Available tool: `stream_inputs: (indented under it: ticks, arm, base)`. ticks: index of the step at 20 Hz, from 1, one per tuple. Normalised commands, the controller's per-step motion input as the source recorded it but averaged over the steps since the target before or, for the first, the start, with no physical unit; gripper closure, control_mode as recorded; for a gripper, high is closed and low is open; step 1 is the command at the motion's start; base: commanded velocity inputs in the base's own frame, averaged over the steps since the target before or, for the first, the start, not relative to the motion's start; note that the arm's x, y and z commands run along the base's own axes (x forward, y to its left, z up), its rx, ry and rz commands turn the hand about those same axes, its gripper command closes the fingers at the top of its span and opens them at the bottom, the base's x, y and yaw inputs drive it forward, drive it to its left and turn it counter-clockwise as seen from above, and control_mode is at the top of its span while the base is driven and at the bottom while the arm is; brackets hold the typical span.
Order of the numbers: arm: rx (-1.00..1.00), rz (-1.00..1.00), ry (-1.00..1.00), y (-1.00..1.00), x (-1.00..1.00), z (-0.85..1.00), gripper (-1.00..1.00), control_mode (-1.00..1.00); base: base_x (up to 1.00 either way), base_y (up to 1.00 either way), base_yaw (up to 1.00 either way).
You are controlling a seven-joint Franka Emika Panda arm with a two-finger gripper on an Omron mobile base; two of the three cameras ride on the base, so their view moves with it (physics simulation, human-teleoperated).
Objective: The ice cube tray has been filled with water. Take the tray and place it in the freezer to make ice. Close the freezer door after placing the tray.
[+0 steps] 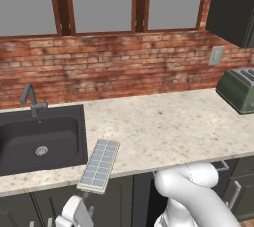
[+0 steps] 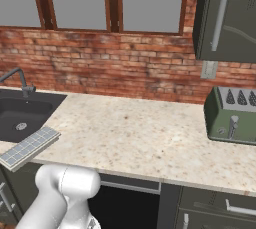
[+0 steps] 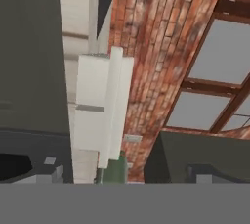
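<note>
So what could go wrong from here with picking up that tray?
1. The tray lies at the counter's front edge with its near end sticking out past it; a clumsy touch could tip it off.
2. It is meant to hold water, so any tilt while lifting could spill it.
3. The sink is right beside the tray, so a sideways nudge might push it in.
4. The end effector sits in front of the counter, about level with the tray, and could bump the overhanging end coming in.
</note>
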Motion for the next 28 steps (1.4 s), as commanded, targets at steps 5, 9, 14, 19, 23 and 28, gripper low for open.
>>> stream_inputs:
  ticks: [5,9,14,19,23,28]
  arm:
    - [0.01,0.16,0.03,0.0,0.17,-0.02,-1.0,-1.0]
    - [0.01,0.15,0.0,0.0,0.07,-0.11,-1.0,-1.0]
    - [0.01,0.13,0.0,0.0,0.0,-0.18,-1.0,-1.0]
    - [0.03,0.11,0.0,0.0,0.0,-0.08,-1.0,-1.0]
    - [0.07,0.07,0.0,0.0,0.0,0.0,-1.0,-1.0]
    - [0.06,0.05,0.0,0.0,0.0,0.0,-1.0,-1.0]
  base:
    - [0.0,0.0,0.0]
    - [0.0,0.0,0.0]
    - [0.0,0.0,0.0]
    - [0.0,0.0,0.0]
    - [0.0,0.0,0.0]
    - [0.0,0.0,0.0]
